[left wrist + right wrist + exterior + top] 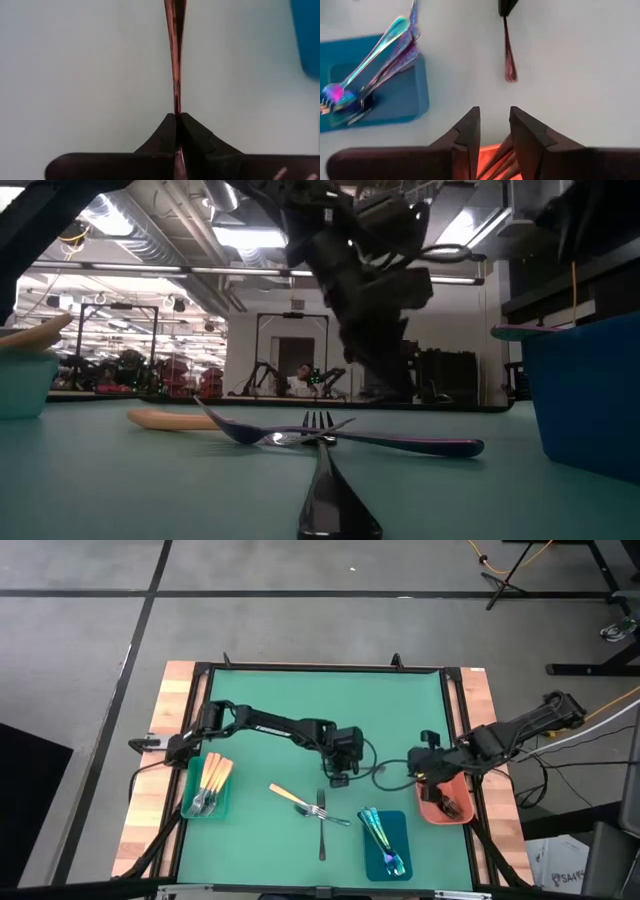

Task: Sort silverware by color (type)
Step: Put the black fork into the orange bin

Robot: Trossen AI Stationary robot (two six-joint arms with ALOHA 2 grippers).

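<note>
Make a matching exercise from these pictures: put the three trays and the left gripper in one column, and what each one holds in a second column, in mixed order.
Column 1
1. teal tray
2. blue tray
3. salmon tray
4. left gripper

Column 2
a. shut on one slim dark utensil
b. orange-handled pieces
c. dark pieces
d. iridescent pieces

Pairs: 1-b; 2-d; 3-c; 4-a
</note>
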